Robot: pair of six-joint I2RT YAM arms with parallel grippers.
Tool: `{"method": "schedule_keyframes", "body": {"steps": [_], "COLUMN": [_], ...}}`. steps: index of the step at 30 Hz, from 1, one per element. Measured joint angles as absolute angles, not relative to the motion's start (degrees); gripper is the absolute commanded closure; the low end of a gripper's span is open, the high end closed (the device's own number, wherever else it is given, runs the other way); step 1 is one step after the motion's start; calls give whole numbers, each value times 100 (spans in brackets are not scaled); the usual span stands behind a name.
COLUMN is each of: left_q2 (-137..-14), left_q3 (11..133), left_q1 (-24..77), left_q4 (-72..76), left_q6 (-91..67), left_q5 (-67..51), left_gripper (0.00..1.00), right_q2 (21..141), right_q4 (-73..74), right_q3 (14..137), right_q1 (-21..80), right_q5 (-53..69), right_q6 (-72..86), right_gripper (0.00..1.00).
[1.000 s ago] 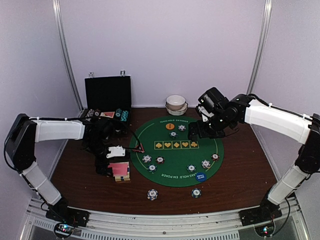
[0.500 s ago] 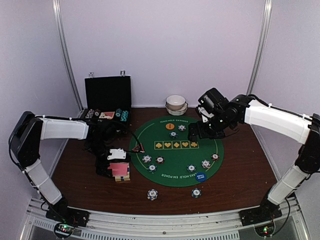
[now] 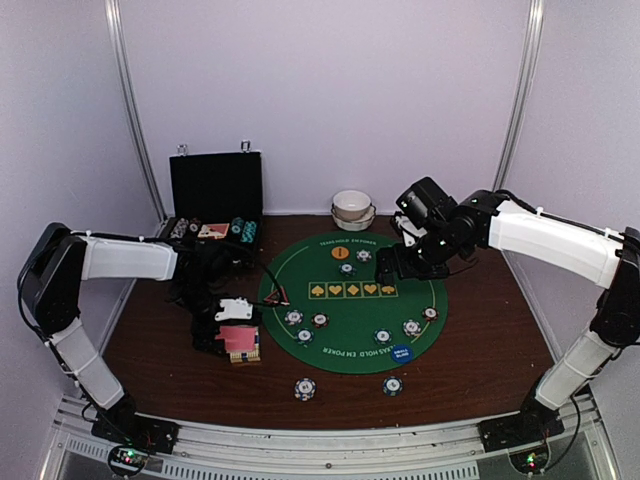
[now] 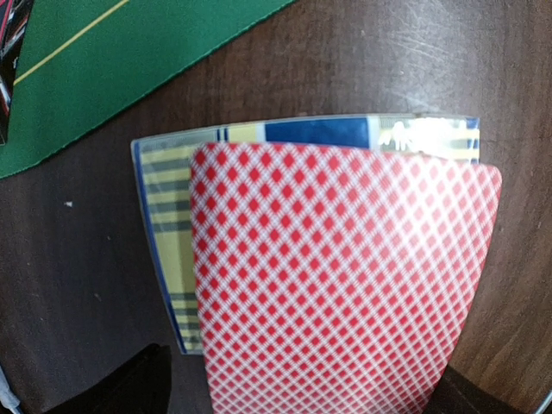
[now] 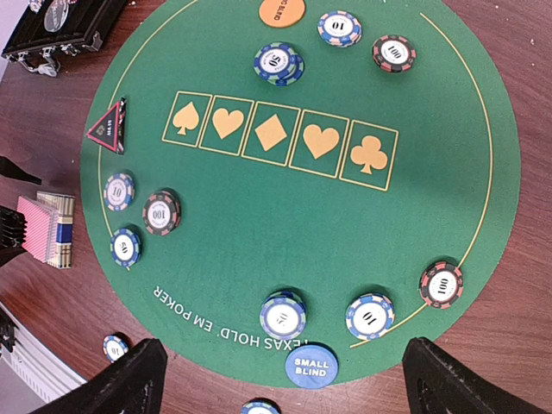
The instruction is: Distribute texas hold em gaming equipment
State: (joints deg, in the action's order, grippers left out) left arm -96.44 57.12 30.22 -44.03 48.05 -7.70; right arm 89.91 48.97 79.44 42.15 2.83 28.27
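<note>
A stack of pink-backed playing cards (image 4: 345,285) lies on a plaid card box (image 4: 164,216) on the wood, left of the green mat (image 3: 350,305). My left gripper (image 4: 297,398) hovers right over the cards, open, a dark fingertip (image 4: 129,388) at each lower corner. My right gripper (image 5: 289,375) hangs open above the mat's far right (image 3: 395,262), holding nothing. Striped poker chips (image 5: 282,315) dot the mat. An orange button (image 5: 282,11), a blue small-blind button (image 5: 310,366) and a red triangular button (image 5: 109,129) sit at its edges.
The black hinged case (image 3: 215,200) stands open at the back left with chips in its tray. White bowls (image 3: 352,208) are stacked behind the mat. Two chips (image 3: 305,388) (image 3: 392,385) lie on the wood in front of the mat.
The left arm's upper part has shifted slightly; its gripper stays over the cards. The right arm, chips and buttons have not moved.
</note>
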Motion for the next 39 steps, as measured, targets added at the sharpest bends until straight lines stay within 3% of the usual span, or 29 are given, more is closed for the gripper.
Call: {"method": "schedule_keyframes", "body": {"steps": [39], "left_q2": [-9723], "left_q3": [5485], "left_q1": [2939], "left_q4": [-4025], "left_q6": [4508], "left_q5": [-770], "left_gripper": [5], "right_q2": [8986], "right_q4": [4812], "right_q3": [7800], "right_q1": [4215], "right_q5": [296], "right_q6": [2832], "right_gripper": [0]}}
